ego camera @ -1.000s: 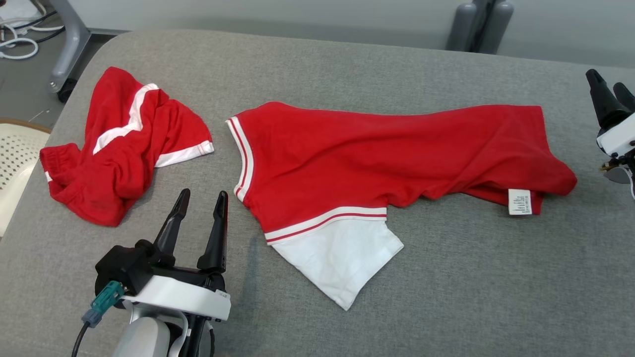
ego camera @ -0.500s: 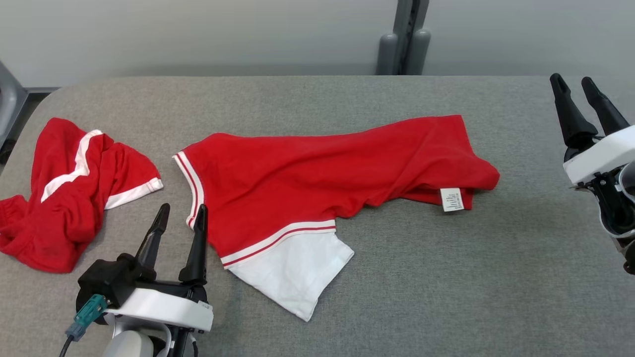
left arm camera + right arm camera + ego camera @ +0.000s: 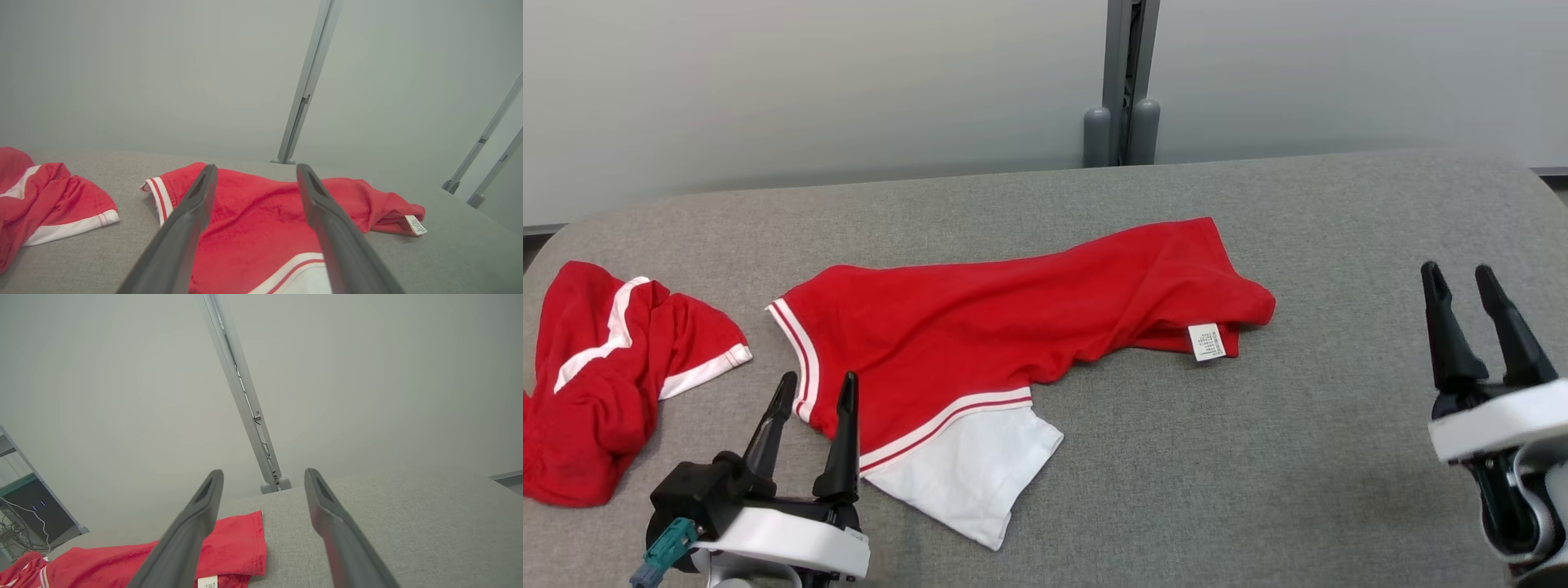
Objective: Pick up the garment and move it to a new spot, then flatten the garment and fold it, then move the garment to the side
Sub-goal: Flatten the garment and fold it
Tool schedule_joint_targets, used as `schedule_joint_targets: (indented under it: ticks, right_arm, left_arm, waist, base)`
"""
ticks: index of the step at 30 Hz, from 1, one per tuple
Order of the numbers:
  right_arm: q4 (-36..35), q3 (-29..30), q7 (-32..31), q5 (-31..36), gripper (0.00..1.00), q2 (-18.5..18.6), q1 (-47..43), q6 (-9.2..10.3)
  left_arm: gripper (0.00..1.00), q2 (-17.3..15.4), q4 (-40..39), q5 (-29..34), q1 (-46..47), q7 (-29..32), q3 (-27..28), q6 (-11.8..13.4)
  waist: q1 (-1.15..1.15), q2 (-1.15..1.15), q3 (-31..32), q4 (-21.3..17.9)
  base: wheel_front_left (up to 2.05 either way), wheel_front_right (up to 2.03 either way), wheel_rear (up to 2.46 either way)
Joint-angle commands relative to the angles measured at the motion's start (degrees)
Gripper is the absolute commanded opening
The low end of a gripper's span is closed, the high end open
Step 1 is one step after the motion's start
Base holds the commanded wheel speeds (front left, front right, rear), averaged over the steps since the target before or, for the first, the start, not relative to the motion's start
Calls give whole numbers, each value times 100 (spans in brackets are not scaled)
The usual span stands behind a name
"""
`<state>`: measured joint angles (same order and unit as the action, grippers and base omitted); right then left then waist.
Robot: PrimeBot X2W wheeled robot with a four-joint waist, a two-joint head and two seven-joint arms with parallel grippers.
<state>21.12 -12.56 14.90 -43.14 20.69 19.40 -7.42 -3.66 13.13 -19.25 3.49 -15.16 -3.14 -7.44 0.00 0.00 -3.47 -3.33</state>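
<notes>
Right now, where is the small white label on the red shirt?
In the head view, the white label sits at the red shirt's right end, near the grey padded table's middle.

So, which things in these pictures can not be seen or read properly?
- Head view: the print on the care label is too small to read.
- Head view: the crumpled red garment is cut off by the left edge.
- Right wrist view: the red shirt is cut by the bottom edge and partly covered by a finger of the right gripper.
- Every view: the red shirt's underside is hidden by its own cloth.
</notes>
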Motion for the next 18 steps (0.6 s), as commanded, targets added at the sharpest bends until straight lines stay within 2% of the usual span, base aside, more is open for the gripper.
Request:
schedule_joint_targets:
  ticks: [1, 7, 13, 18]
  right_arm:
    - [-154, 212, 18, 208, 100, -145, -295, -14]
    - [-534, 838, 18, 890, 100, -807, -1177, -14]
    - [-537, 988, 19, 1436, 100, -1041, -1347, -14]
    - [-486, 1027, 19, 1597, 100, -1178, -1246, -14]
  left_arm:
    - [100, -20, -14, 28, -76, -15, 12, -7]
    - [100, -14, -61, 28, -156, -16, 61, -7]
    - [100, -13, -80, 38, -155, -16, 94, -7]
    - [100, -1, -80, 35, -92, -16, 67, -7]
  waist:
    - [0, 0, 44, -35]
    - [0, 0, 52, -67]
    - [0, 0, -14, -68]
    - [0, 0, -70, -22]
  base:
    - [0, 0, 0]
    - [0, 0, 0]
    - [0, 0, 0]
    - [0, 0, 0]
